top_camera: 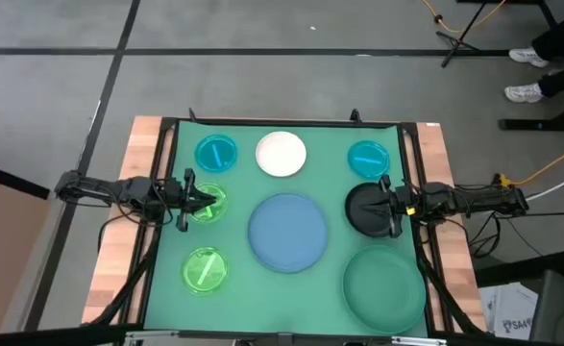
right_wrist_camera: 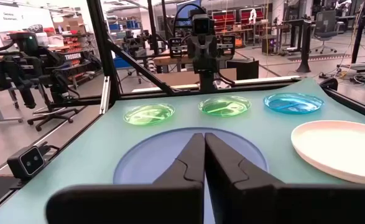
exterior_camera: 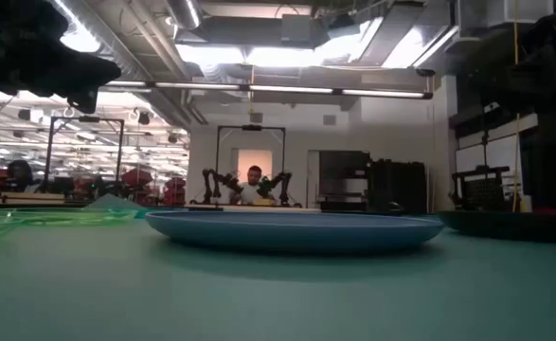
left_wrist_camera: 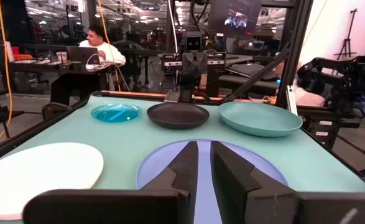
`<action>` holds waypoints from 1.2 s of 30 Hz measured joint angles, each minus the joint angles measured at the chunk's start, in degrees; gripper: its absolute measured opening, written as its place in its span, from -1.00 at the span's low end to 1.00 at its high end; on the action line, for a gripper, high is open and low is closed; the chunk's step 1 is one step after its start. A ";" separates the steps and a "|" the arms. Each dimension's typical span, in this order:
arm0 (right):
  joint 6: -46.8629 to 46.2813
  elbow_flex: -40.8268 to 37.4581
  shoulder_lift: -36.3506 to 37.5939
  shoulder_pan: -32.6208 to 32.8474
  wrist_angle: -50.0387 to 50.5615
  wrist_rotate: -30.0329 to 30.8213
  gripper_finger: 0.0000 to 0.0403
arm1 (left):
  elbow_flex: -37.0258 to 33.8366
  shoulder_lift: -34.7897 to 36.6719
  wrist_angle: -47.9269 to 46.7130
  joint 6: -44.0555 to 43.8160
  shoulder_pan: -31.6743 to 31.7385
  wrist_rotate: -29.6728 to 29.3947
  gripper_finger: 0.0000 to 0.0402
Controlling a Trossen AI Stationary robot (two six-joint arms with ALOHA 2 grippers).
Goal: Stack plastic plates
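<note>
Overhead, eight round plastic plates lie separately on a green table mat [top_camera: 166, 288], none stacked: a large blue plate [top_camera: 287, 232] in the middle, a large dark green plate [top_camera: 384, 285] at the near right, a medium white plate [top_camera: 282, 154] at the back centre, two small translucent cyan plates [top_camera: 215, 153] at the back, and two small lime-green plates [top_camera: 205, 270] on the left. The left gripper [top_camera: 208, 201] hovers at one lime-green plate; the right gripper [top_camera: 381, 204] sits over the medium black plate [top_camera: 366, 209]. At table height, the blue plate [exterior_camera: 295, 229] fills the middle, with a person seated far behind. From the left wrist, its fingers [left_wrist_camera: 185, 171] stand slightly parted, holding nothing. From the right wrist, its fingers [right_wrist_camera: 191, 165] are pressed together, empty. Stacking looks not yet begun; the next move likely calls for opening wider and lowering onto a rim.
</note>
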State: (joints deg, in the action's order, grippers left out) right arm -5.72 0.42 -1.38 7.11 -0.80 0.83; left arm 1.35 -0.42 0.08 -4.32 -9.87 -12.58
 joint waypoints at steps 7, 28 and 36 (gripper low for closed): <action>0.00 0.00 -0.01 0.00 0.00 0.00 -0.99 | 0.02 0.00 0.01 0.00 -0.01 0.02 -0.82; 0.01 0.00 -0.01 -0.01 0.00 -0.01 -0.99 | 0.07 0.02 5.29 3.32 0.00 -3.31 -0.82; 0.02 0.01 -0.01 -0.02 -0.27 1.12 -0.99 | 0.06 0.00 13.65 1.46 0.00 -4.27 -0.82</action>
State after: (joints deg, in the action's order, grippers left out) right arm -5.69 0.43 -1.39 7.09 -1.07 1.96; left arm 1.41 -0.43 13.73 -2.86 -9.87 -16.85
